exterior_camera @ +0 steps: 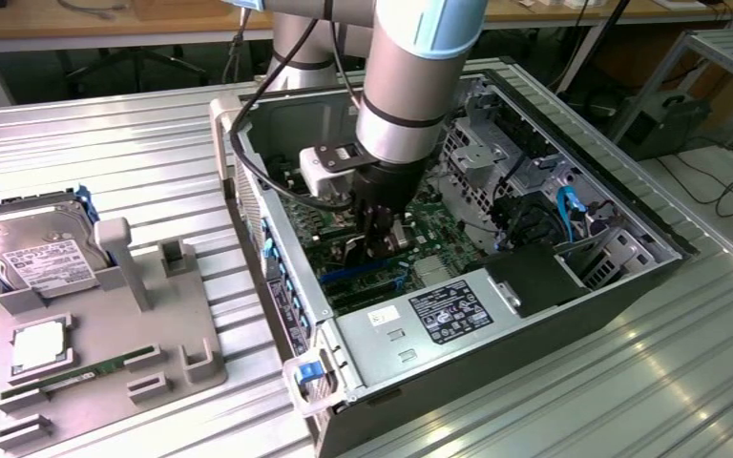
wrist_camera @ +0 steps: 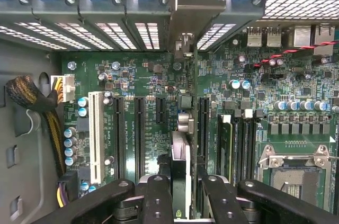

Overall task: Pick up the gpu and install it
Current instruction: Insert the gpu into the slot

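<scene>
Gripper (wrist_camera: pixel 183 192) fingers are pinched on the gpu (wrist_camera: pixel 181 152), which they hold edge-on over the motherboard (wrist_camera: pixel 143 75), its silver bracket (wrist_camera: pixel 188 7) reaching up to the rear slot openings of the computer case (exterior_camera: pixel 621 286). In the exterior view the gripper (exterior_camera: pixel 377 229) is lowered deep inside the case, just above the motherboard (exterior_camera: pixel 437 234), with the card between its fingers. The step in hand looks like the install itself: the card is already picked up and is being lined up with a long black expansion slot (wrist_camera: pixel 203 123) on the motherboard; whether its edge has entered that slot I cannot tell. Seating it would call for keeping the card square to the motherboard, with the bracket against the case's rear wall, and a straight, even push; a tilt could jam the connector. Well away from the case, the grey fixture tray (exterior_camera: pixel 99 372) holds a hard drive (exterior_camera: pixel 30 253).
</scene>
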Motion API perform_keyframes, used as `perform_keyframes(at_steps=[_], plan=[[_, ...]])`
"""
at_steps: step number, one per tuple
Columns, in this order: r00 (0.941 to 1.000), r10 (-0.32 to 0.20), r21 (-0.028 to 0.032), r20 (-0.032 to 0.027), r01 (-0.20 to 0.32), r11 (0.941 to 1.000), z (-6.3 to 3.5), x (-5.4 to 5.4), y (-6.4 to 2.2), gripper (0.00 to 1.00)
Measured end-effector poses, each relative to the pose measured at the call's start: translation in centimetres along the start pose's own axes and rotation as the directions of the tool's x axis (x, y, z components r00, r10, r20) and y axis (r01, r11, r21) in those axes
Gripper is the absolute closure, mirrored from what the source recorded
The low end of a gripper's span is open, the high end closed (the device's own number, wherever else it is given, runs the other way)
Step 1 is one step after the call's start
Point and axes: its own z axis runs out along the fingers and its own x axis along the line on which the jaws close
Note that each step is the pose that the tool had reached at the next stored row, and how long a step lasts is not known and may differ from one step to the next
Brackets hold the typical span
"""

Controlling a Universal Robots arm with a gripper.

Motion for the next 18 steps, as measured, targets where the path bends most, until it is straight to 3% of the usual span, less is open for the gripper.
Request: perform_keyframes(at_steps=[12, 18], plan=[[1.0000, 0.000, -0.0032, 0.0008, 0.000, 1.0000, 0.41, 0.01, 0.00, 0.73], [1.0000, 0.000, -0.0031, 0.0011, 0.000, 1.0000, -0.20, 0.00, 0.00, 0.73]])
